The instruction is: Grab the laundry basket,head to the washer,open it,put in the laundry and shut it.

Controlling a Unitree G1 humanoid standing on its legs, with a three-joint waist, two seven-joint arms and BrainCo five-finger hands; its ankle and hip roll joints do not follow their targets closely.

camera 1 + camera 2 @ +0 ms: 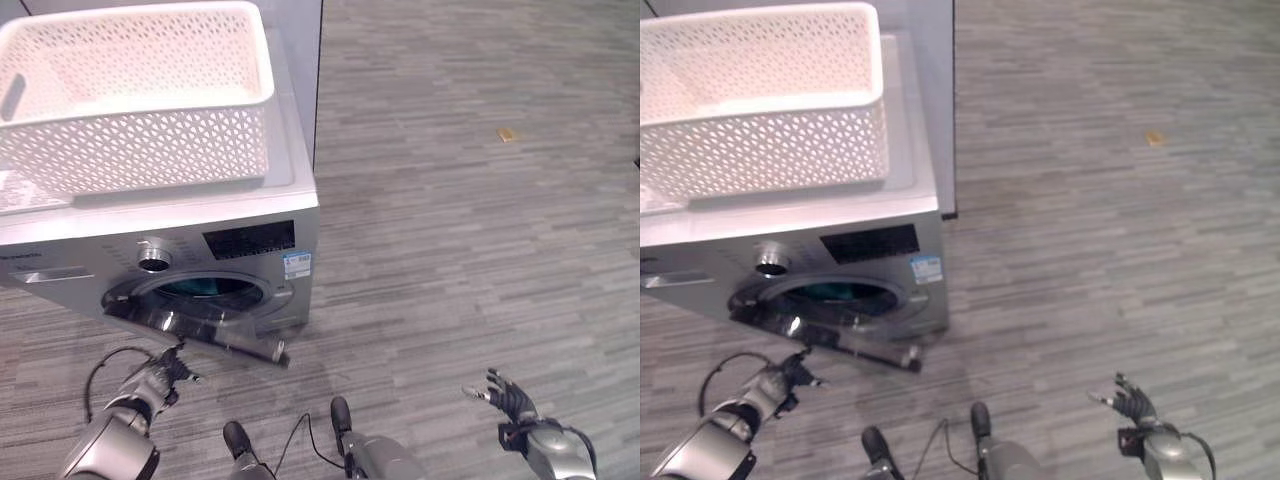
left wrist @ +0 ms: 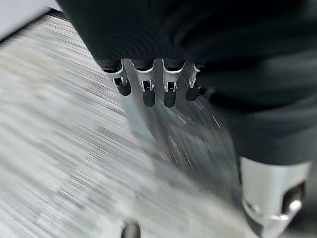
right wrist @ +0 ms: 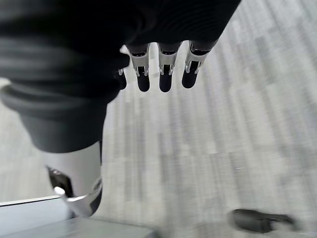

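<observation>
Closest in, the left hand (image 1: 165, 375) hangs low over the grey carpet floor (image 1: 470, 230), just in front of the washer's door, its fingers (image 2: 144, 87) loosely extended in a row and holding nothing. Over on the other side, the right hand (image 1: 510, 398) hovers above bare carpet, well apart from the machine, fingers (image 3: 163, 74) relaxed and spread, also empty.

Just past the left hand, the washer (image 1: 230, 245) stands with its round door (image 1: 215, 330) swung out sideways and open at the front. Inside the drum opening, something dark teal (image 1: 205, 288) shows, though I cannot tell what it is. A silver knob (image 1: 153, 255) sits on the front panel above the opening.

On top of the washer rests the white laundry basket (image 1: 140, 100), upright, its latticed walls showing nothing inside from here.

Farther off, a small tan scrap (image 1: 508, 134) lies on the carpet, well away from everything.
</observation>
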